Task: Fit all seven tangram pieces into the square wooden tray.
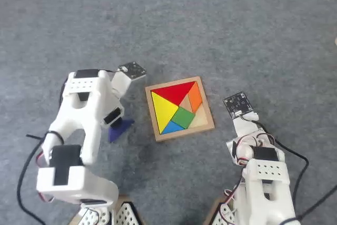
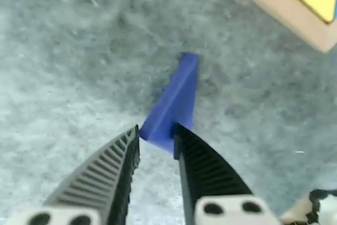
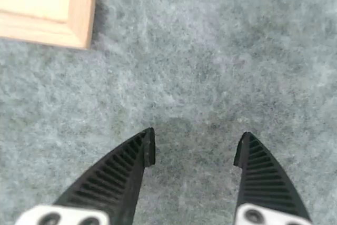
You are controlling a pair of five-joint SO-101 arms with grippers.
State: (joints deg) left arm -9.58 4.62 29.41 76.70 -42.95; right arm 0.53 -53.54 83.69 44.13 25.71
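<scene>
Closest up were the left jaws, clamped on the near end of a dark blue piece [image 2: 176, 96], so that one was pinched and not in the tray yet. Couldn't tell if it was lifted off the grey worktop [image 1: 253, 35]. Its long axis ran straight out from the jaws toward a corner of the wooden tray [image 1: 185, 133], which sat just beside it, on the robot's right. Working down by size there were two arms. The left arm [image 1: 79, 125] was right over the blue piece and clearly the nearer one. The right arm [image 1: 260, 164] was on the tray's other side, the right jaws spread wide open over the worktop just off a tray corner, holding nothing. One tray. Inside I counted six pieces: a red triangle [image 1: 174, 92] and a yellow triangle [image 1: 162, 110], the two big ones, then an orange piece [image 1: 195, 98], a green square [image 1: 183, 117], a light blue triangle [image 1: 172, 127] and a small tan triangle. With the dark blue one that made seven. One bare wood patch looked like an open slot to me, so I figured the blue piece belonged there.
</scene>
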